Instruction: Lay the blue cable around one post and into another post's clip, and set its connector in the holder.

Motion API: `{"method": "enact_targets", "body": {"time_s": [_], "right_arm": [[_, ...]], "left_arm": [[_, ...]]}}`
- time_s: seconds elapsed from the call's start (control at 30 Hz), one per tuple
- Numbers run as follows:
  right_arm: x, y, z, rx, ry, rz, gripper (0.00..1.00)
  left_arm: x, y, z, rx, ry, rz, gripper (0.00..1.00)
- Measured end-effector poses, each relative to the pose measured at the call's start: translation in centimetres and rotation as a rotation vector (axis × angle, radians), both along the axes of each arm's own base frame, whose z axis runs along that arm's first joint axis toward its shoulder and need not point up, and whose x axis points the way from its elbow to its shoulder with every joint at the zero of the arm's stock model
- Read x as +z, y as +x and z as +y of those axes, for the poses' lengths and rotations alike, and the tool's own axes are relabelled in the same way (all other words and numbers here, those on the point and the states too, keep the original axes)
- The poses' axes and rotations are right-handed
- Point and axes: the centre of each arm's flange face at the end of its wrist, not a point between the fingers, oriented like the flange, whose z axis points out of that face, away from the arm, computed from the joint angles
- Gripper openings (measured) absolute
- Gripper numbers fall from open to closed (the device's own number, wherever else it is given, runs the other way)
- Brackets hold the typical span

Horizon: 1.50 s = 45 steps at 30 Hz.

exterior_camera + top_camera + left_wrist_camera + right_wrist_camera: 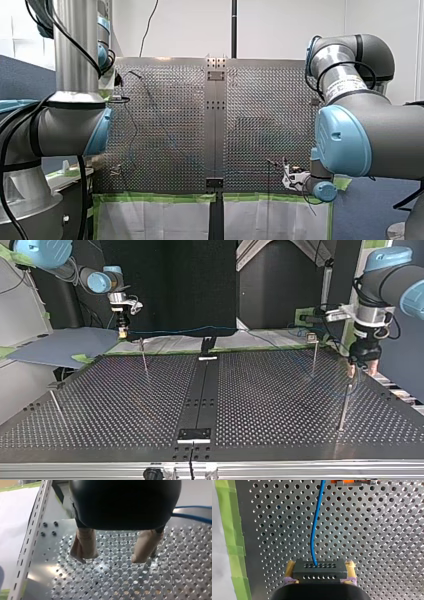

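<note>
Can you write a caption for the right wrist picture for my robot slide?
The right gripper, jaws shut on the black connector, with its blue cable running ahead across the perforated table.

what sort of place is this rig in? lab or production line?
Most likely a robotics lab test cell, not a line: a perforated table edged in green tape, thin posts fixed in it, and my right gripper holding the connector of the blue cable.
</note>
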Motion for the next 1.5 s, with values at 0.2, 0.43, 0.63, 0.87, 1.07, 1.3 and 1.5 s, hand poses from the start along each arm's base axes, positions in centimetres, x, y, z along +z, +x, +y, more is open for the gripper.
{"method": "enact_targets", "body": {"time_s": [0.2, 0.43, 0.63, 0.87, 1.07, 1.3, 1.5], "right_arm": [[0.0, 0.0, 0.0, 0.0, 0.0, -0.003, 0.0], [0.0, 0.0, 0.0, 0.0, 0.001, -0.003, 0.0], [-0.1, 0.0, 0.0, -0.003, 0.001, 0.001, 0.0], [-0.1, -0.1, 0.0, -0.008, 0.001, 0.002, 0.0], [-0.2, -0.1, 0.0, -0.009, 0.002, 0.002, 0.0], [-0.2, -0.1, 0.0, -0.009, 0.003, 0.002, 0.0], [-0.3, -0.1, 0.1, -0.009, 0.003, 0.002, 0.0]], "left_arm": [[0.3, 1.2, 0.6, 0.006, -0.023, -0.037, 1.0], [0.2, 3.4, 2.0, 0.022, -0.033, -0.033, 1.0], [0.0, 5.3, 3.3, 0.03, -0.014, -0.022, 1.0], [-0.8, 7.0, 4.7, 0.042, 0.013, -0.004, 1.0], [-2.3, 8.2, 5.1, 0.034, 0.037, 0.044, 1.0], [-4.8, 9.3, 5.3, 0.026, 0.073, 0.134, 1.0], [-6.0, 9.5, 4.9, 0.018, 0.128, 0.17, 1.0]]}}
